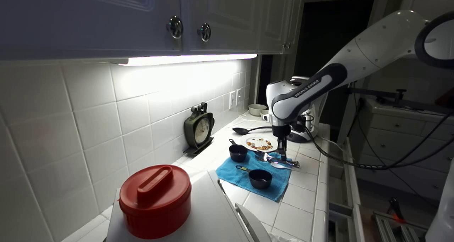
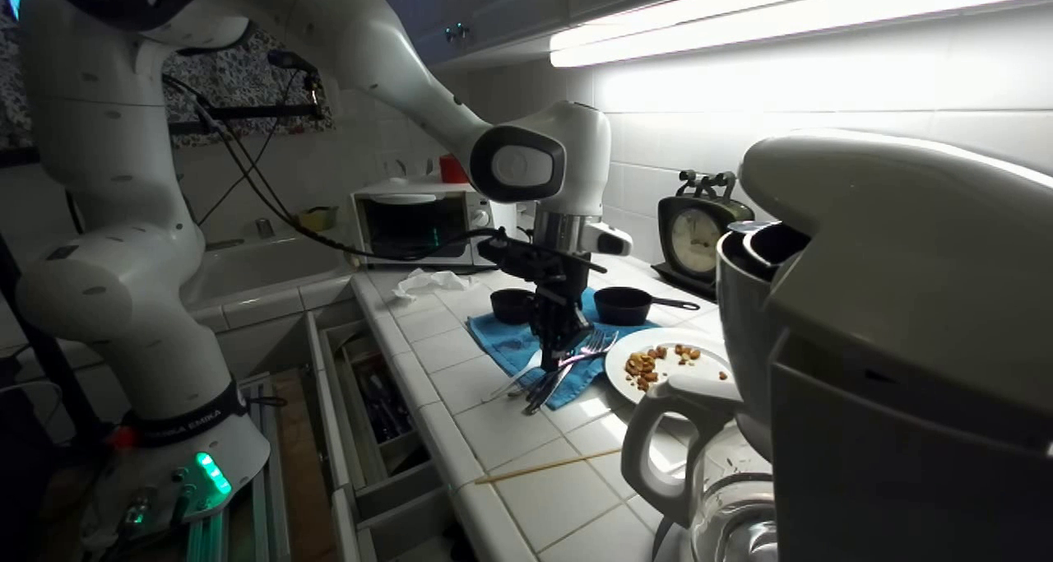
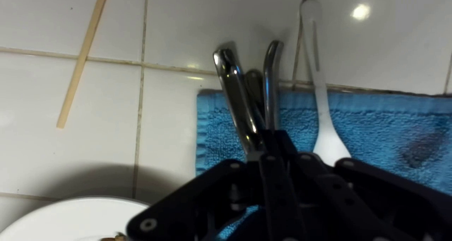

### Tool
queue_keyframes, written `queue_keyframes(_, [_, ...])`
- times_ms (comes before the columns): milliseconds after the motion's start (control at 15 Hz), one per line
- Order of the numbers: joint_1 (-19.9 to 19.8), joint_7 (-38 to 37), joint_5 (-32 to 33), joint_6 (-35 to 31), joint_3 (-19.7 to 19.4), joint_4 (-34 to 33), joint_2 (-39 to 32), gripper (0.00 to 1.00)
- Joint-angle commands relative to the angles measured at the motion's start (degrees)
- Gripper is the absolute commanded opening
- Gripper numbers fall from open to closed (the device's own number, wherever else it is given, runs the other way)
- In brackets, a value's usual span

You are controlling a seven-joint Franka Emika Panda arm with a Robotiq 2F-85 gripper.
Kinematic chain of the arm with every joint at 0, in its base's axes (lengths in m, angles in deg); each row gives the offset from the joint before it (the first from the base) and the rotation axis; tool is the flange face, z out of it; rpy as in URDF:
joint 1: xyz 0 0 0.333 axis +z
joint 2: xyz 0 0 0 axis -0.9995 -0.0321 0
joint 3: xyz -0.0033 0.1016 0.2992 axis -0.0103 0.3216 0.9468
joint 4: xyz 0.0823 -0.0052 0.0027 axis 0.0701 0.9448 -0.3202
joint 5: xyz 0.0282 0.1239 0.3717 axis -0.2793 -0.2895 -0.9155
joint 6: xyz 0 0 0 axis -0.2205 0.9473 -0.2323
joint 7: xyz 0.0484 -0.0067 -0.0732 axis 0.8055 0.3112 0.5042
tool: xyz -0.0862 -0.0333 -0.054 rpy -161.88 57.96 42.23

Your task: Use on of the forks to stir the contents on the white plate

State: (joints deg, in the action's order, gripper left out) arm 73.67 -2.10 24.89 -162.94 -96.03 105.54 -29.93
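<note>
The white plate (image 1: 244, 140) sits on the tiled counter beside the blue towel; it also shows in an exterior view (image 2: 687, 370) and at the wrist view's lower left (image 3: 77, 216). Brownish contents (image 2: 642, 368) lie scattered on it. Metal forks (image 1: 261, 156) lie bunched with other cutlery on the towel, tines toward the plate. My gripper (image 3: 273, 137) points down over this cutlery. Its fingertips are closed around a narrow metal handle (image 3: 271, 89); the fingers hide its head. A wider metal handle (image 3: 233, 92) lies left of it, outside the fingers. The gripper (image 2: 553, 363) is low, near counter height.
A white plastic spoon (image 3: 321, 103) lies just right of the fingers. Two dark handled cups (image 1: 238, 152) (image 1: 260, 178) stand on the blue towel (image 1: 227, 169). A wooden stick (image 2: 547, 466), a black spoon (image 1: 242, 130), a scale (image 1: 202, 130) and a large white appliance (image 2: 905, 299) are nearby.
</note>
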Motion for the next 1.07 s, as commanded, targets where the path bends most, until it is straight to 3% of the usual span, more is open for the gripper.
queue_keyframes(0, [-0.19, 0.28, 0.47, -0.11, 0.27, 0.05, -0.24, 0.06])
queue_keyframes(733, [-0.18, 0.23, 0.94, -0.82, 0.23, -0.56, -1.19, 0.07])
queue_keyframes(1000, [-0.24, 0.31, 1.35, -1.45, 0.15, -0.41, -1.41, 0.29])
